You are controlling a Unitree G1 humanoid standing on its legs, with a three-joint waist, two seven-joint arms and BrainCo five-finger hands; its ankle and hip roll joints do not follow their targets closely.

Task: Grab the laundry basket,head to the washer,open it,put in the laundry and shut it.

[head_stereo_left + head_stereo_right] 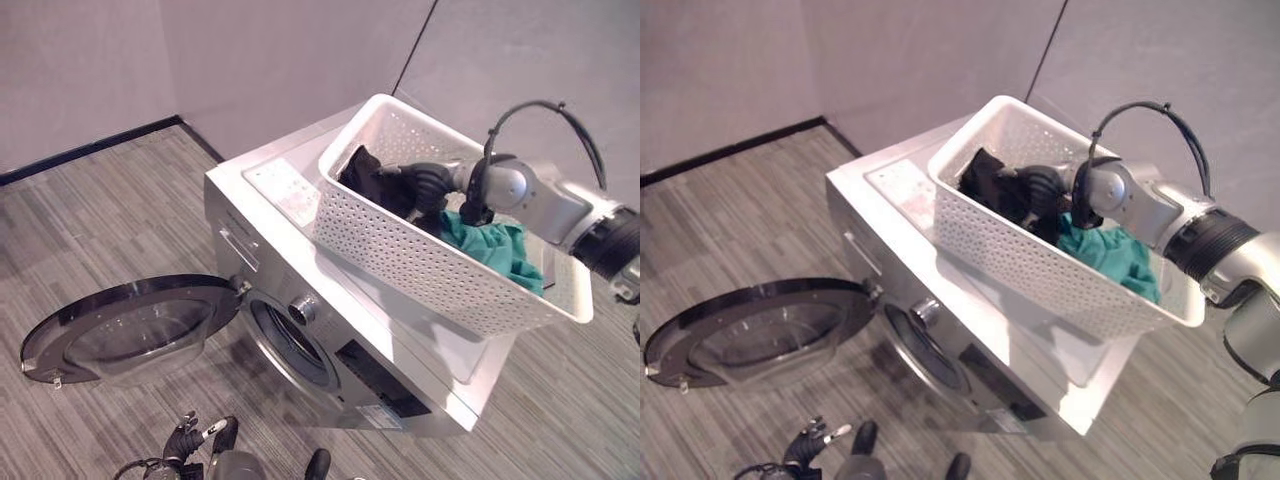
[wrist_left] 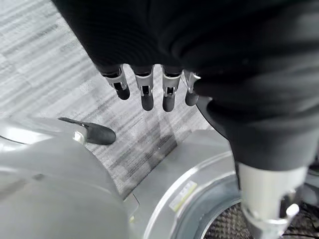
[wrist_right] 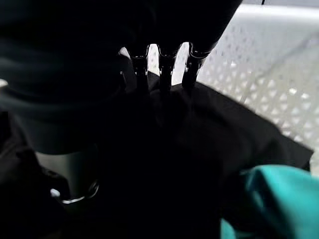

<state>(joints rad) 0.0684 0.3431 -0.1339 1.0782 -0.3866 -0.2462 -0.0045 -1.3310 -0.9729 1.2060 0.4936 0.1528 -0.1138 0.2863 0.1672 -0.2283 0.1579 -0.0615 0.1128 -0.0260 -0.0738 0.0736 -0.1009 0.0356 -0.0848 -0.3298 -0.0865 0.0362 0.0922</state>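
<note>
A white perforated laundry basket [image 1: 440,270] stands on top of the white front-loading washer [image 1: 285,195]. Inside it lie a black garment [image 1: 360,168] and a teal garment [image 1: 497,247]. My right hand [image 1: 428,185] reaches into the basket and lies on the black garment [image 3: 209,144], with the teal garment [image 3: 279,199] next to it. The washer's round door [image 1: 130,330] is swung wide open to the left, baring the drum opening [image 1: 295,345]. Low in front of the washer hangs my left hand [image 1: 200,440], its fingers [image 2: 147,94] straight and holding nothing.
The washer stands near a corner of grey walls [image 1: 280,60] on a grey striped floor [image 1: 90,220]. The open door juts out over the floor on the left, close to my left hand. The basket overhangs the washer's top at the right.
</note>
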